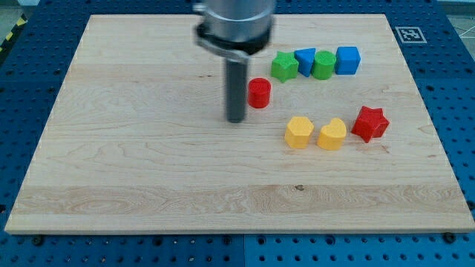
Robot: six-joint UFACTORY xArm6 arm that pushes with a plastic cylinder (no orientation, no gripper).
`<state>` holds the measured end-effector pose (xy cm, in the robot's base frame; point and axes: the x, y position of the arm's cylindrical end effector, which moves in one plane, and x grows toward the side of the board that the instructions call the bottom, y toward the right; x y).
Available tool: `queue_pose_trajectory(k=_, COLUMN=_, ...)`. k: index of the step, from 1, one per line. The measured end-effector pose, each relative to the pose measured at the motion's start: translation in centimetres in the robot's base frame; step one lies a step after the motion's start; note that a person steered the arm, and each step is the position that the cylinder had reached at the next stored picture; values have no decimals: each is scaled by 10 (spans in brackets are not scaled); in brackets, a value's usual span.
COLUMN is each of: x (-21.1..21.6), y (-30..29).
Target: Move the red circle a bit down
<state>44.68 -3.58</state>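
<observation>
I take the red circle (258,93) as my landmark. It stands on the desk (148,170), a wooden board, a little toward the view's top and right of the middle. My tip (235,119) sits just to the view's left of the red circle and slightly below it, close but, as far as I can judge, not touching.

My end effector is only a plain rod, so it has no jaws to open or close and it holds nothing.

I judge this to be the approach step: the push downward has not begun. From this side a push would send the circle to the view's right, not down. The next move calls for bringing my tip around to the circle's top side, then sliding a short way toward the view's bottom.

Up and right of the red circle runs a row: green block (283,66), blue block (305,61), second green block (323,64), blue cube (347,60). Below and right lie two yellow blocks (299,132) (332,134) and a red star (369,123).

No containers show on the desk.
</observation>
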Motion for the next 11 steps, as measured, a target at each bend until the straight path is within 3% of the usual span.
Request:
queue_pose_trajectory(k=2, x=-87, y=-31)
queue_pose_trajectory(k=3, x=-96, y=-21)
queue_pose_trajectory(k=5, x=-67, y=37)
queue_pose_trajectory(k=7, x=-35, y=59)
queue_pose_trajectory(k=9, x=-49, y=96)
queue_pose_trajectory(k=11, x=-32, y=111)
